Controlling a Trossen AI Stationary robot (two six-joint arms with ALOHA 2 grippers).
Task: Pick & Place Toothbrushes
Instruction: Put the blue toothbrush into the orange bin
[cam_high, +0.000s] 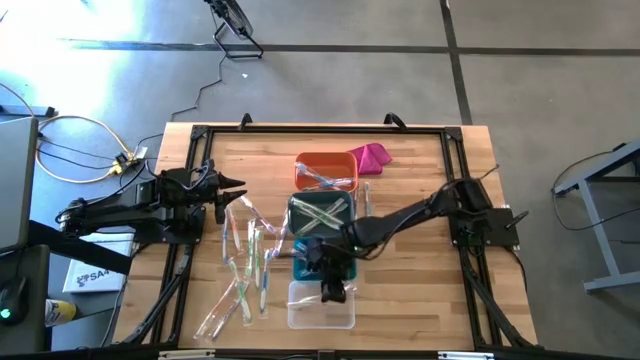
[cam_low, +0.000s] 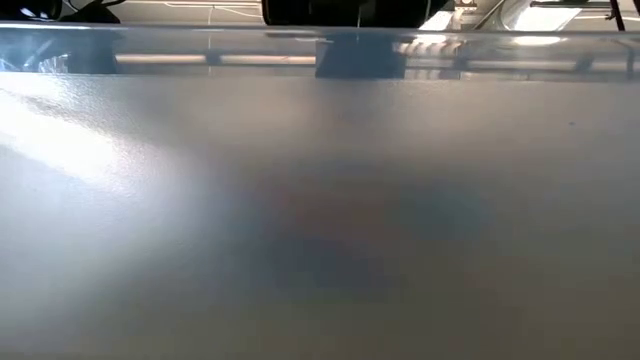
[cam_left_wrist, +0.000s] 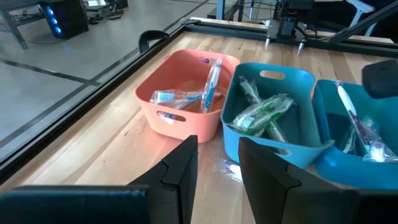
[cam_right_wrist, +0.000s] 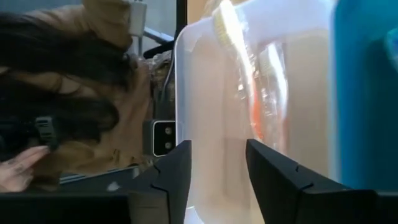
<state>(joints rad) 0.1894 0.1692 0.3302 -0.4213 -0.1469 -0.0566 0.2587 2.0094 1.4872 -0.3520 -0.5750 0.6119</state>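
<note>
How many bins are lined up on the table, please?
4, in a row: the orange bin next to the pink cloth, then the grey bin, the teal bin mostly hidden under the right end effector, and the clear bin at the near end.

Wrapped toothbrushes (cam_high: 245, 265) strewn on table (some binned)

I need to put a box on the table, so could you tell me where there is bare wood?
Bare wood lies right of the bins, under the right arm, and along the far edge left of the orange bin. The loose toothbrushes crowd the left-centre.
</note>
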